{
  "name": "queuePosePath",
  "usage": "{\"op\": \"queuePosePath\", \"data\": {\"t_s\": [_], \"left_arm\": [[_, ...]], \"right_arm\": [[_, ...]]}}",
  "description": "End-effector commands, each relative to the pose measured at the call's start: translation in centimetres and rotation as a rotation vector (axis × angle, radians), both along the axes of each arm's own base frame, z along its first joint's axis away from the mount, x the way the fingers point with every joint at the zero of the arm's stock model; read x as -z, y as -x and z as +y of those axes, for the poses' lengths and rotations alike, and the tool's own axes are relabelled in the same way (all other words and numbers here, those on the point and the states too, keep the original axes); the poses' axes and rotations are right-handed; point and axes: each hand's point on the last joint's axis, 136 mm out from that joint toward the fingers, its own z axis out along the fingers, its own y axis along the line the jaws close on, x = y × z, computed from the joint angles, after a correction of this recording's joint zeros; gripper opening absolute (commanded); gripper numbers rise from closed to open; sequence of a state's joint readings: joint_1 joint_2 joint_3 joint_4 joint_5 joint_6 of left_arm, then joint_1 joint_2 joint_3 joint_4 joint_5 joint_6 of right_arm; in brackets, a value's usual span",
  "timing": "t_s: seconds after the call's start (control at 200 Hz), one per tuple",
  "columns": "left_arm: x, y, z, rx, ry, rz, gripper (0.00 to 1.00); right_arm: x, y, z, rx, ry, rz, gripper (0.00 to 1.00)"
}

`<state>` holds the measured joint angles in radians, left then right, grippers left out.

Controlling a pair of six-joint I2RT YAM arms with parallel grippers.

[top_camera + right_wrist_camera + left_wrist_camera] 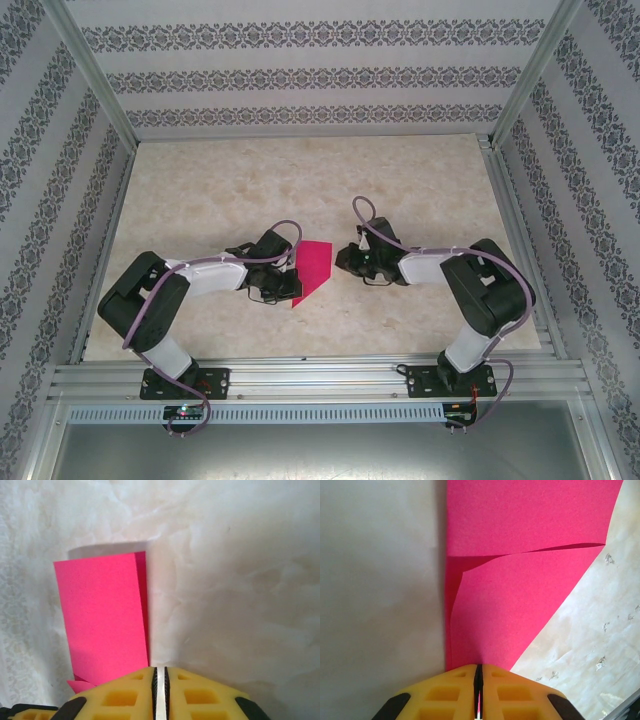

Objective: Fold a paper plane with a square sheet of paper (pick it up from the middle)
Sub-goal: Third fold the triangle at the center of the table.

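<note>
Item: sheet of paper (312, 268), magenta-pink, plain, partly folded, at mid-table (400, 190) between both grippers. From above it read as a flat shape pointed toward the near edge. The left wrist view resolved a diagonal flap over a lower layer. Left gripper (478, 667): jaws pinched on the paper's edge. Right gripper (160, 669): jaws a narrow slit holding nothing, the doubled sheet just beside it.

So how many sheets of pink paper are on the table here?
1. The folded pink sheet lies mid-table between the left gripper, which pinches its edge, and the right gripper. A second could be hidden under an arm.
</note>
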<state>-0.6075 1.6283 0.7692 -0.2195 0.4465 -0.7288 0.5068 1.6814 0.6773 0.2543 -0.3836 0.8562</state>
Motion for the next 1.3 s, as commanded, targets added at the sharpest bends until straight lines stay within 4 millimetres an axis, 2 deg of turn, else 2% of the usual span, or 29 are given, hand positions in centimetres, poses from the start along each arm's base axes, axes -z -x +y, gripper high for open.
{"op": "queuePosePath", "data": {"t_s": [0.0, 0.22, 0.315, 0.49, 0.585, 0.849, 1.064, 1.169, 1.244, 1.294], "left_arm": [[0.5, 1.1, 1.8, 0.019, -0.089, 0.021, 0.15], [-3.7, -1.4, 0.8, 0.022, -0.052, -0.107, 0.18], [-3.6, -2.2, 1.4, 0.007, -0.108, -0.117, 0.18], [-1.8, -2.6, 1.9, -0.006, -0.17, -0.084, 0.16], [-1.5, -2.8, 1.9, -0.017, -0.179, -0.083, 0.15], [-1.5, -2.9, 2.1, -0.01, -0.191, -0.088, 0.15], [-1.0, -2.9, 2.0, -0.005, -0.194, -0.077, 0.15], [-1.1, -3.0, 1.7, 0.0, -0.182, -0.084, 0.15], [-1.8, -3.1, 1.5, 0.006, -0.162, -0.102, 0.17], [-2.3, -3.1, 1.5, 0.003, -0.152, -0.118, 0.2]], "right_arm": [[-1.6, 0.8, 0.3, -0.035, -0.001, -0.041, 0.16], [-1.4, 2.8, 1.0, -0.065, 0.003, -0.001, 0.31], [-1.1, 3.5, 1.5, -0.074, -0.01, 0.016, 0.36], [-0.8, 4.2, 2.5, -0.093, -0.026, 0.044, 0.39], [-1.1, 4.2, 3.3, -0.111, -0.058, 0.042, 0.41], [-1.6, 3.7, 5.7, -0.146, -0.147, 0.05, 0.42], [-2.1, 3.4, 6.8, -0.181, -0.162, 0.038, 0.41], [-2.1, 3.2, 7.0, -0.2, -0.148, 0.031, 0.36], [-1.9, 3.1, 7.2, -0.226, -0.135, 0.034, 0.29], [-1.7, 3.0, 7.2, -0.229, -0.126, 0.038, 0.28]]}}
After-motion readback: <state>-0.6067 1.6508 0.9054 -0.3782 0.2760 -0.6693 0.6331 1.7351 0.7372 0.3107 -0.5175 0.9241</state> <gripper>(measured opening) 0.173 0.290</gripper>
